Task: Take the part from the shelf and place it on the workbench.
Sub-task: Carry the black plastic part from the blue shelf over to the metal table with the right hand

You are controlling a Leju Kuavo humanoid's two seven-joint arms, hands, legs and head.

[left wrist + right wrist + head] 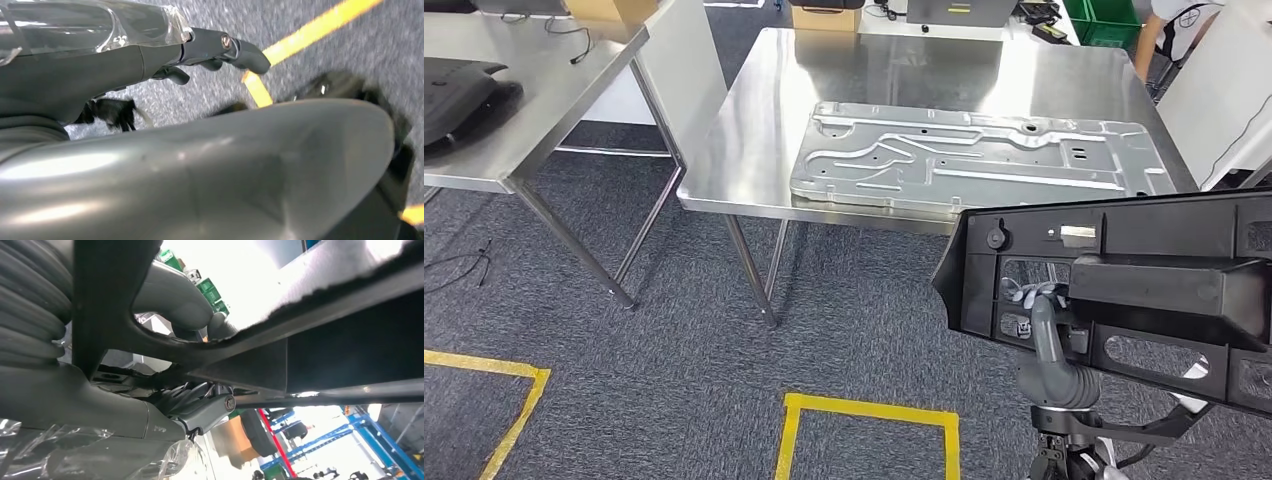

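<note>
My right hand (165,340) grips the black part (280,335), thumb (170,295) through its cutout, fingers (200,407) under it.

A large black plastic part (1124,285), a long flat moulded panel with ribbed framing and several cut-out openings, is hanging in the air at the lower right of the head view, lying roughly horizontal with its near end tilting slightly down. It is sitting off the workbench (754,150), in front of its near edge and above the carpet. The workbench is a bare stainless steel table on thin legs, already carrying a flat stamped silver metal plate on its top.
</note>
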